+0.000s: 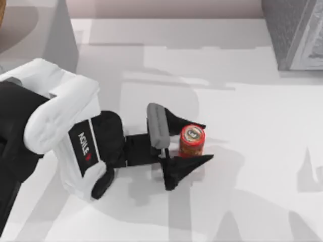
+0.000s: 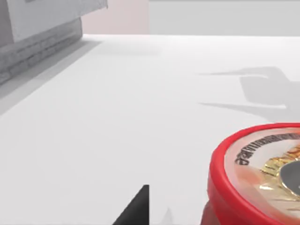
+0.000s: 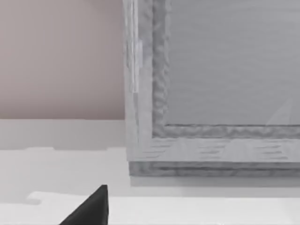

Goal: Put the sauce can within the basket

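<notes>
1. My left tool (image 1: 185, 143) is low over the table (image 1: 242, 101), near the middle, with its two dark fingers (image 1: 187, 168) spread wide, one on either side of the sauce can (image 1: 192, 140). Whether either finger already touches the can I cannot tell; it is not gripped or lifted.
2. So I judge the task to be early: the reach is made, while the close, the lift, the carry and the drop into the basket are all left to do.
3. The sauce can stands upright on the table between my fingers. It is a small red cylinder with a yellow-orange label band and a round top with a grey centre.
4. My left wrist view puts the can's top (image 2: 262, 173) very close, red-rimmed, with print around its edge.
5. A grey box (image 1: 295, 33) sits at the table's far right corner, well apart from the can.
6. My right wrist view faces a grey box (image 3: 211, 93); I cannot tell that tool's opening.
</notes>
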`<act>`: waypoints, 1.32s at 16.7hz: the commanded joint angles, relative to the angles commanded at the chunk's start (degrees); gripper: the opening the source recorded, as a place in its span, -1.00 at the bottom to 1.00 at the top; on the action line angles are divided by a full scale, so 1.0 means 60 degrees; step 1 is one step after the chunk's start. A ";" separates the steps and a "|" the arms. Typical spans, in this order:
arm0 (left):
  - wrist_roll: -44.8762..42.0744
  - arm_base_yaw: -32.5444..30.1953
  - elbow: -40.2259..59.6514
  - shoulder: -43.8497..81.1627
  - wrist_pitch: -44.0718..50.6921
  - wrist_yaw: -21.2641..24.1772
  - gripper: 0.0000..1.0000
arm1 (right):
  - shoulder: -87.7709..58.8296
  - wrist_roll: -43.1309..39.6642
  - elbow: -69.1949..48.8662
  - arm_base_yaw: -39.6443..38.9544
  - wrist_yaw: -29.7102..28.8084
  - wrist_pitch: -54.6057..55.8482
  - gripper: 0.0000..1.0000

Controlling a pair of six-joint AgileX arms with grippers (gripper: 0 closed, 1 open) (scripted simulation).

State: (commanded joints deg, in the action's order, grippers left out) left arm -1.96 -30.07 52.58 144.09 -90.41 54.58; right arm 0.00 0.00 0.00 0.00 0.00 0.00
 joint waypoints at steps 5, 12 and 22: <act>0.0000 0.0000 0.0000 0.0000 0.0000 0.0000 -0.66 | 0.0000 0.0000 0.0000 0.0000 0.0000 0.0000 1.00; 0.0000 0.0000 0.0000 0.0000 0.0000 0.0000 -1.00 | 0.0000 0.0000 0.0000 0.0000 0.0000 0.0000 1.00; -0.0012 0.0544 -0.0591 -0.1484 0.0876 0.0752 -1.00 | 0.0000 0.0000 0.0000 0.0000 0.0000 0.0000 1.00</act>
State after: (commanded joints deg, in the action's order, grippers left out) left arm -2.04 -26.80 49.03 135.19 -85.16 59.09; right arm 0.00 0.00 0.00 0.00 0.00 0.00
